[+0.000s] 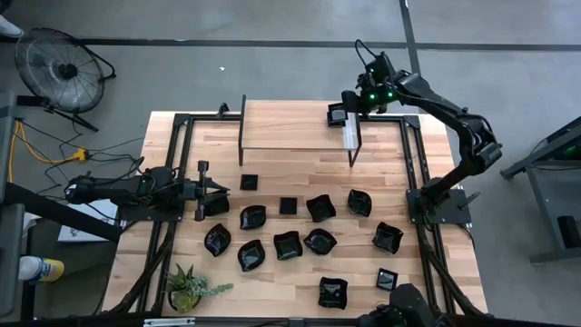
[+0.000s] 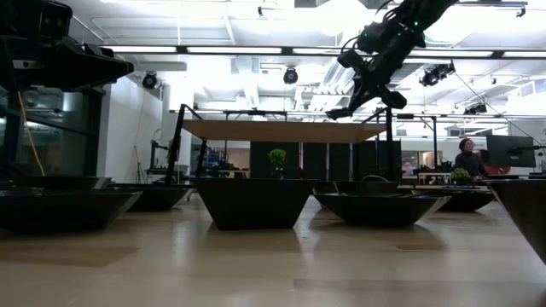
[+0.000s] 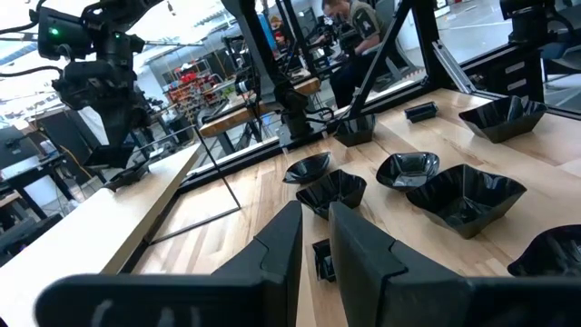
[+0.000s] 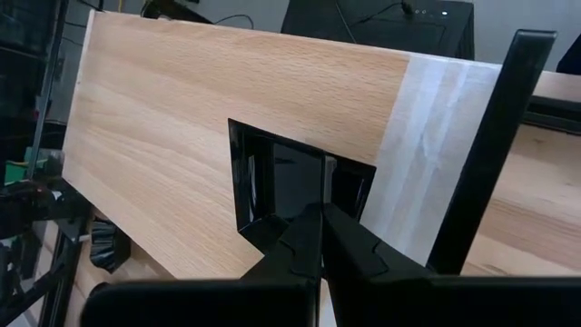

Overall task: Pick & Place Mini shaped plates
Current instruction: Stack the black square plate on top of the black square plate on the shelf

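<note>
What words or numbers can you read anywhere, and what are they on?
None can be read. The black plates, the wooden shelf and both grippers carry no writing. Shop signs in the room behind, in the left wrist view, are too blurred to read.

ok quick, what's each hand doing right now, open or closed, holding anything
left hand: fingers slightly apart, holding nothing, well above the table's left side.
right hand: closed on a small square plate at the raised shelf.
</note>
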Motion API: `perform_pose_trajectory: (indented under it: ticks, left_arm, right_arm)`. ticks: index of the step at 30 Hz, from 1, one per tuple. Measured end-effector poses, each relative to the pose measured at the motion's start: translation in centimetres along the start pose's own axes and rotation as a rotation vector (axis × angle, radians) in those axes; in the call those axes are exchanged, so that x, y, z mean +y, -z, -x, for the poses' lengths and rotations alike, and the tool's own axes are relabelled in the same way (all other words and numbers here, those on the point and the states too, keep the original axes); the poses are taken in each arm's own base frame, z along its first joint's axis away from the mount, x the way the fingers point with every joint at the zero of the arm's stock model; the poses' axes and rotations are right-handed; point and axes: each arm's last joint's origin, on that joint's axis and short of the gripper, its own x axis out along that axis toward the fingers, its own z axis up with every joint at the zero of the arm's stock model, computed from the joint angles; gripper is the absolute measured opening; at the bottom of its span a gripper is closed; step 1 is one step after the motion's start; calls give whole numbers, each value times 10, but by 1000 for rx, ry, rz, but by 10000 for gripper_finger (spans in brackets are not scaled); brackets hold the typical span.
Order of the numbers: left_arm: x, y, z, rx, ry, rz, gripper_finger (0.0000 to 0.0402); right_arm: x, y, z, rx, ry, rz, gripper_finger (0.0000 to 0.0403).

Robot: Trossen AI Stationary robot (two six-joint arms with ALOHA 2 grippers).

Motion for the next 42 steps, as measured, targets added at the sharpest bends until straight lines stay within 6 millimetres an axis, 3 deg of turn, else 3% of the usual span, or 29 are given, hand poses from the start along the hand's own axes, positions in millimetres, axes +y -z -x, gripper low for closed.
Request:
perform_pose_trajectory:
  ticks: [42]
  left_arm:
    - [0, 0, 0, 0, 0, 0, 56]
  right_arm:
    - [7, 4, -3, 14, -17, -1, 1]
